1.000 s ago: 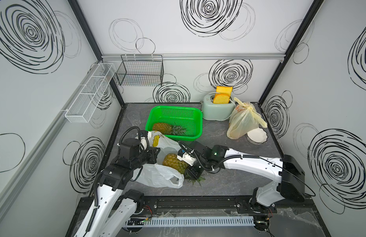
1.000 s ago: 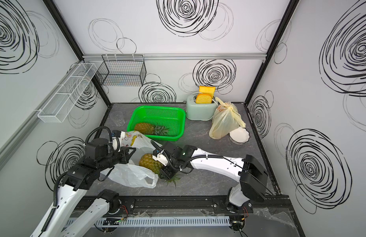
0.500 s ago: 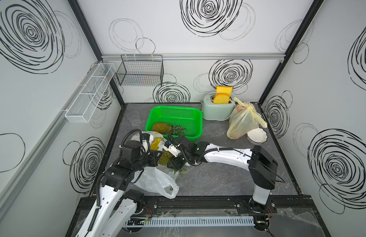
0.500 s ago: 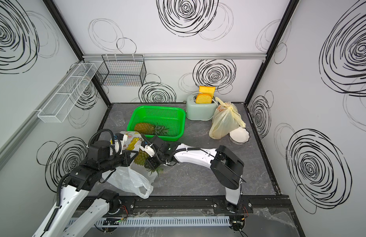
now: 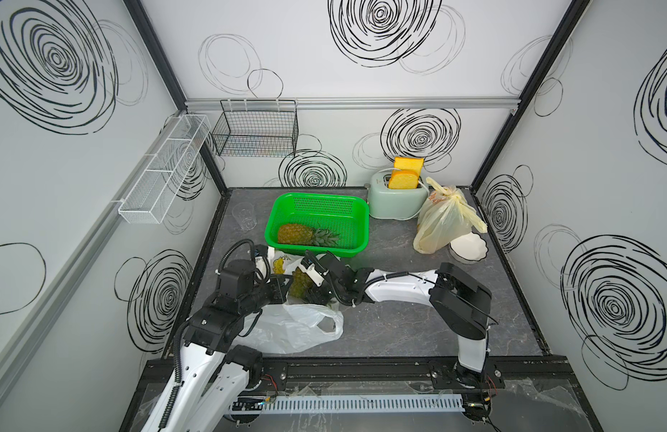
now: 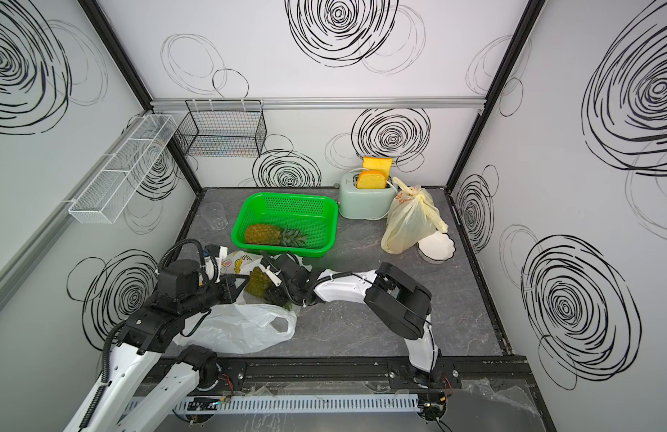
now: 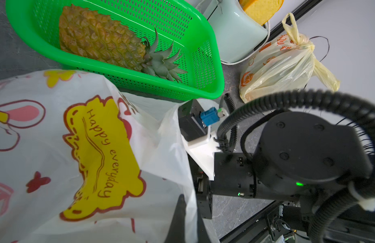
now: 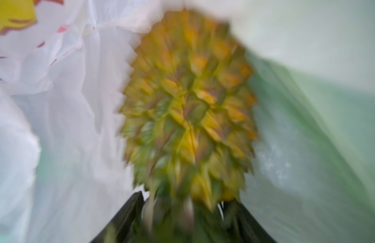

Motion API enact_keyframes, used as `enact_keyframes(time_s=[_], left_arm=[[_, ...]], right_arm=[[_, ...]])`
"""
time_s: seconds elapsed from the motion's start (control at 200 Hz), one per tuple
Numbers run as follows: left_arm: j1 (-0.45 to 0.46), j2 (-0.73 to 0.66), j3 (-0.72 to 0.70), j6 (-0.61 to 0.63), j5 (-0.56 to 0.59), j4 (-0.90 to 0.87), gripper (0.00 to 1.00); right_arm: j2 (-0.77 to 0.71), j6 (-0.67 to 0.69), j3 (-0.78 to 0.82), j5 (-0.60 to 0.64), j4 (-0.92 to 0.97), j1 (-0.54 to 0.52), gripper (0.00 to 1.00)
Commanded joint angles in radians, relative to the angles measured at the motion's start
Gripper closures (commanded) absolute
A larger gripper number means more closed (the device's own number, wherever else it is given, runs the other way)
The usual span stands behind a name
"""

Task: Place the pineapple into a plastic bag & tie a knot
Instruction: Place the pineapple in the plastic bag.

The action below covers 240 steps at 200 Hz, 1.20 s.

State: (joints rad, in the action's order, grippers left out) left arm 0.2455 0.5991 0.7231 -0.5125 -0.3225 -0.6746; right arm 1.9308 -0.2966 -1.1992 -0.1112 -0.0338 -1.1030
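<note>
The right fingers (image 8: 125,221) are carrying the pineapple (image 5: 300,285) farther into the plastic bag (image 5: 294,331) than a second ago. Its body is now lying ahead of them inside the white film, just beside the left fingers (image 5: 283,291). Those are staying pressed together on the bag's rim. The right pair, spread beside the crown, is pinching it.
</note>
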Motion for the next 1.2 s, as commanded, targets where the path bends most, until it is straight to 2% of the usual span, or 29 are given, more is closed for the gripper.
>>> enact_keyframes(time_s=[0.0,0.16,0.25,0.345,0.41,0.5,0.675,0.825,1.035,1.195], left_arm=[[-0.009,-0.002,-0.013,-0.016,0.019,0.056,1.00],[-0.010,0.001,-0.008,-0.008,0.018,0.056,1.00],[-0.010,0.001,-0.013,-0.005,0.004,0.062,1.00],[-0.011,0.004,-0.014,0.005,-0.018,0.068,1.00],[-0.012,0.007,-0.017,0.012,-0.039,0.078,1.00],[-0.012,0.016,-0.021,0.025,-0.078,0.097,1.00],[-0.012,0.055,-0.003,0.068,-0.138,0.116,1.00],[-0.006,0.071,0.001,0.077,-0.181,0.170,1.00],[0.009,0.080,-0.012,0.081,-0.260,0.217,1.00],[0.010,0.080,-0.039,0.081,-0.282,0.230,1.00]], right_arm=[[-0.051,0.065,0.055,0.057,-0.111,-0.010,0.32],[-0.122,0.180,0.172,0.102,-0.180,-0.037,0.31],[-0.179,0.287,0.282,0.110,-0.294,-0.063,0.35],[-0.203,0.362,0.352,0.114,-0.381,-0.068,0.53],[-0.208,0.380,0.348,0.125,-0.382,-0.065,0.74],[-0.220,0.412,0.336,0.122,-0.380,-0.063,0.85],[-0.296,0.485,0.344,0.111,-0.409,-0.061,0.92],[-0.328,0.554,0.344,0.134,-0.422,-0.057,0.93],[-0.239,0.613,0.285,0.174,-0.398,-0.034,0.93],[-0.178,0.632,0.268,0.215,-0.495,-0.013,0.91]])
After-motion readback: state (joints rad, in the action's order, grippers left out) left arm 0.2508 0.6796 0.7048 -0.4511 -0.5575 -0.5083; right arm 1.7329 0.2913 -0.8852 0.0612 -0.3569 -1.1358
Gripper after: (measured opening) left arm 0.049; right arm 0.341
